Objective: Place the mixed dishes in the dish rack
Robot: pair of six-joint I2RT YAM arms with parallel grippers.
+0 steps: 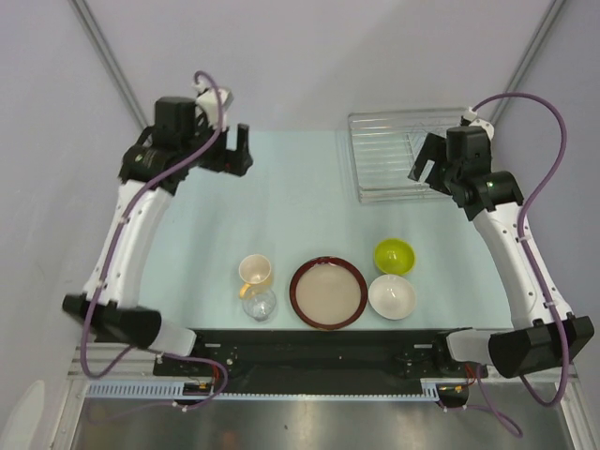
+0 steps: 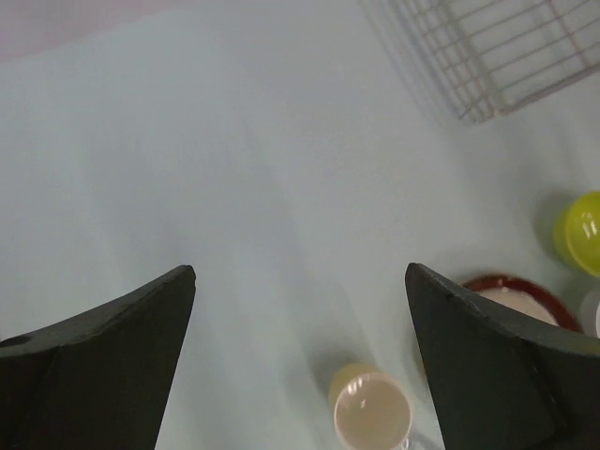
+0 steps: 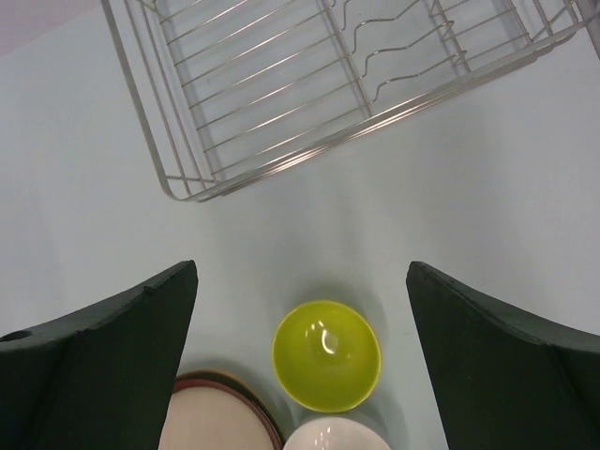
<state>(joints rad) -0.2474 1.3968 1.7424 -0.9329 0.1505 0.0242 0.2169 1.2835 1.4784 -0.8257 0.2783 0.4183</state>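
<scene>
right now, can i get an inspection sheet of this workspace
surface: pale table, no spills seen
job's things: rack empty, far right; mug, glass, plate in red dish, green bowl, white bowl in a near row, none loaded
clutter: nothing seen
grippers: left claw open, far left; right claw open, near rack; both empty
cables: purple cable along each arm, clear of dishes
surroundings: plain walls, slanted poles in back corners

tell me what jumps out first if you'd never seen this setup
The small lime-green bowl is the brightest thing, among the dishes clustered at the pale table's near edge, just right of the dark red-brown round dish. The rectangular silver wire dish rack sits empty at the far right corner. The left gripper and right gripper hang open above the table, holding nothing.
</scene>
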